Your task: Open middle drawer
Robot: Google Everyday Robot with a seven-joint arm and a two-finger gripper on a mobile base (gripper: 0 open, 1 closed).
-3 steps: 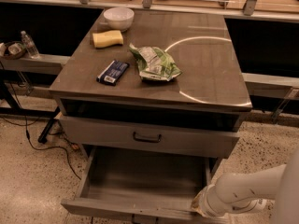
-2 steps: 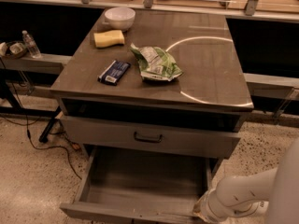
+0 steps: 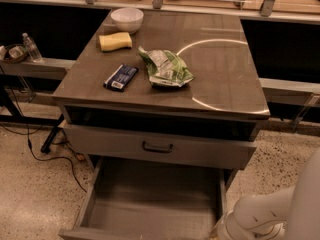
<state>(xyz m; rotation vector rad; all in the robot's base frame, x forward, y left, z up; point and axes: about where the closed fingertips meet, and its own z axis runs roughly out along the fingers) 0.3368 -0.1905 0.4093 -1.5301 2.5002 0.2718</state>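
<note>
Camera view, looking down on a grey metal cabinet (image 3: 165, 91) on a speckled floor. On its top lie a white bowl (image 3: 127, 19), a yellow sponge (image 3: 115, 41), a dark blue packet (image 3: 121, 77) and a green crisp bag (image 3: 164, 68).

Under the top is a dark gap, then a taller-fronted drawer (image 3: 210, 151) with a dark handle (image 3: 157, 147) at its centre, standing slightly proud of the cabinet. Below it the middle drawer (image 3: 150, 199) is pulled far out toward the camera. Its bare floor and both side walls show, while its front runs off the bottom edge.

The robot's white arm (image 3: 272, 216) enters from the lower right. The gripper (image 3: 222, 230) sits at the bottom edge by the drawer's right front corner, mostly cut off. It is shut; whether it is holding anything thin cannot be told.

Likely risks:
- The drawer looks close to full travel, so more pulling could hit its stops and drag or jolt the cabinet, shifting the bowl or bag.
- Force applied at the corner rather than the centre could skew the drawer and make it bind.
- The arm lies just beside the right wall, forward of the upper drawer's front. Rising straight up should clear that front.
- Dark cables (image 3: 45, 156) trail on the floor at left and could snag the base.
</note>
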